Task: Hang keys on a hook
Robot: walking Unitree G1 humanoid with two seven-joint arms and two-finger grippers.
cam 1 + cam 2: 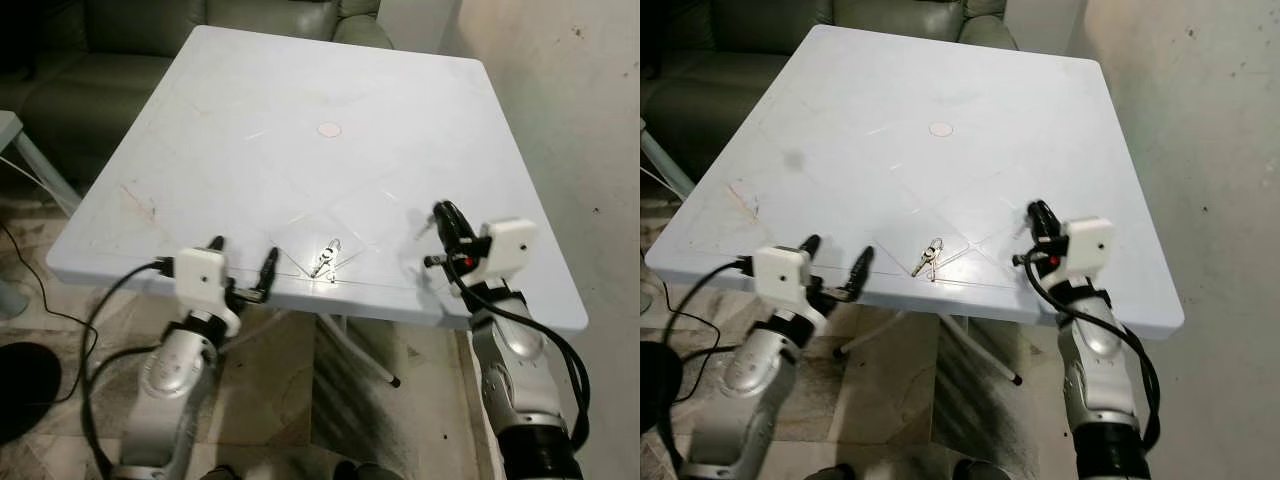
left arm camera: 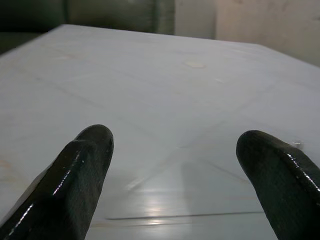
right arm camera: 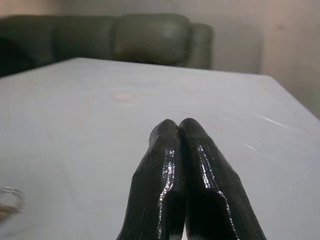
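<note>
A small bunch of silver keys (image 1: 326,259) lies flat on the white table (image 1: 300,160), close to its near edge. My left gripper (image 1: 243,258) hovers at that edge just left of the keys, its two black fingers (image 2: 80,175) spread wide open with nothing between them. My right gripper (image 1: 441,213) is over the table to the right of the keys, its fingers (image 3: 182,185) pressed together and empty. The key ring (image 3: 7,200) peeks in at the edge of the right wrist view.
A dark green sofa (image 1: 120,40) stands behind the table. A pale wall (image 1: 570,110) runs along the right side. Black cables (image 1: 40,300) trail over the floor at the left, and a table leg (image 1: 355,355) slants under the near edge.
</note>
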